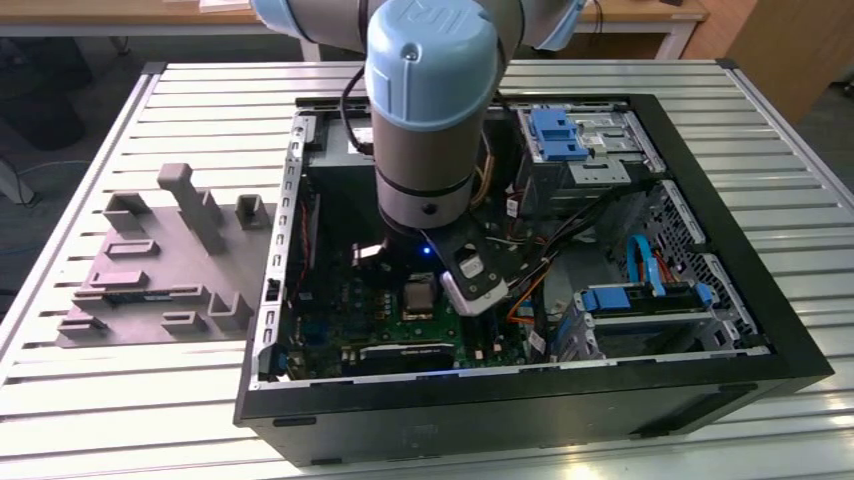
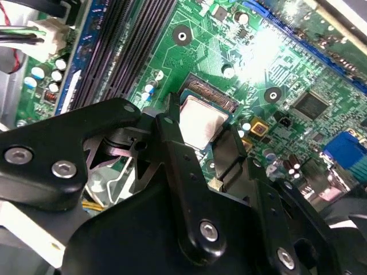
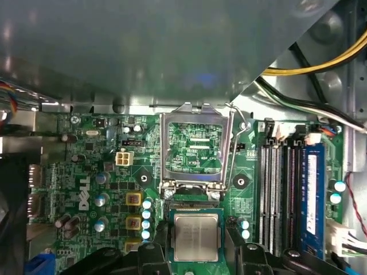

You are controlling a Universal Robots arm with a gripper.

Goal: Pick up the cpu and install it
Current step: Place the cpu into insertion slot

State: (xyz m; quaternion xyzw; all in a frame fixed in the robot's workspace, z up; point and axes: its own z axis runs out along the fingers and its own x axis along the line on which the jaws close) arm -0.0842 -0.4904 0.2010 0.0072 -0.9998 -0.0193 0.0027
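- The cpu (image 2: 199, 119) is a small flat square. The top is dull silver metal with a thin pale rim, and glare washes out the middle in the second wrist view.
- It's right over the socket (image 3: 195, 204) on the green board (image 3: 86, 189). A strip of fine gold contacts shows past one edge of the chip, so I can't tell if it's fully seated or just above.
- The fingers (image 2: 172, 137) are matte black flat bars with bolt heads. They're closed in narrow on two opposite edges of the cpu, one per side, gripping it.
- The socket's hold-down frame (image 3: 195, 143) is flipped open. It's bare shiny steel with a square window, and its thin wire lever (image 3: 245, 123) is just beside it.
- Room around the socket is tight. A row of little round silver-topped capacitors (image 3: 146, 217) sits just beside it on one side. Long black memory slots (image 3: 281, 189) with a blue stick (image 3: 312, 195) are near on the other.
- In the exterior view the smooth light-blue and grey arm (image 1: 424, 120) drops into the open black computer case (image 1: 534, 420), straight above the socket.
- The case stands on a ribbed metal table (image 1: 134, 400).
- A grey moulded plastic tray (image 1: 147, 280) with upright blocks lies outside the case wall, well apart from the socket.
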